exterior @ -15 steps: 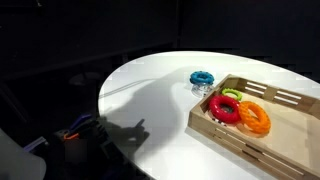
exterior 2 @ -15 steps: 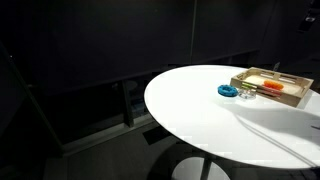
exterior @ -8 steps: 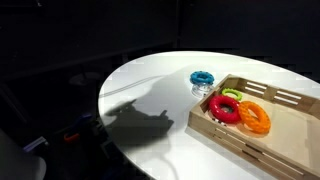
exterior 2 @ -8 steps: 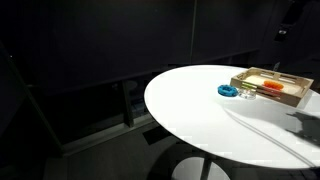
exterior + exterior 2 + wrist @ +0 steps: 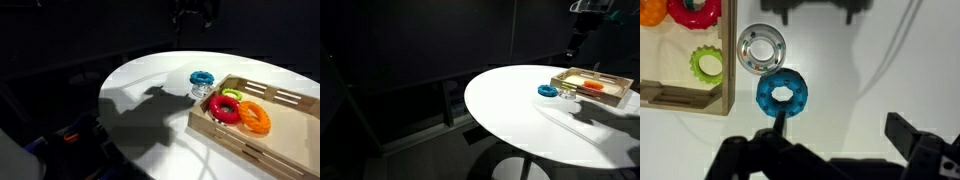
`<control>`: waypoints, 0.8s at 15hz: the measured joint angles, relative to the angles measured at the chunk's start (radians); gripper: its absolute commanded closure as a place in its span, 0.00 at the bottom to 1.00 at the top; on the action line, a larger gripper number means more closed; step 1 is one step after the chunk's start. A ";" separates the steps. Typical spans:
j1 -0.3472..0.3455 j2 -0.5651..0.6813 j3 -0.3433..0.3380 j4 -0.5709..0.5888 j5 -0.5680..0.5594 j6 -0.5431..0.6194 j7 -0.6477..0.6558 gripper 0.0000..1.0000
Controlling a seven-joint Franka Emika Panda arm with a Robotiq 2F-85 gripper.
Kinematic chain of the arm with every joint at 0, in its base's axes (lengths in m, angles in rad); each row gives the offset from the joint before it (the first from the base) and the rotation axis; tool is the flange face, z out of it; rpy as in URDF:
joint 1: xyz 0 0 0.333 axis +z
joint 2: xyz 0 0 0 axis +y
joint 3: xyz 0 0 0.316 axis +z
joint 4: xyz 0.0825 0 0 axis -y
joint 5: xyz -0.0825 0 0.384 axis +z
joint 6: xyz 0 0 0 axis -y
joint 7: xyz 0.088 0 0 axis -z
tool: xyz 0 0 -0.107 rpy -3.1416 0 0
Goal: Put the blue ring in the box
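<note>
Wrist view: blue ring point(image 5: 782, 95) lies flat at centre frame on white table point(image 5: 840, 60), just below a clear ring point(image 5: 760, 50) and near but clear of the box point(image 5: 685, 98) right wall. Gripper point(image 5: 828, 150) at bottom edge, fingers wide apart, nothing btwn them. Bare tabletop to right of ring; in an exterior view gripper point(image 5: 192, 15) sits high at top of frame.

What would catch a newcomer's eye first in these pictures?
The bright blue ring lies on the white round table, just outside the wooden box and beside a small clear ring. Inside the box, a red ring, a green ring and an orange ring cluster at one end. The open gripper hangs above the table.
</note>
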 measured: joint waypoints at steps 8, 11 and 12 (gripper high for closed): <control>-0.021 0.080 0.041 0.022 -0.005 0.049 0.025 0.00; -0.026 0.092 0.050 0.022 -0.046 0.052 0.039 0.00; -0.026 0.102 0.054 0.021 -0.067 0.058 0.051 0.00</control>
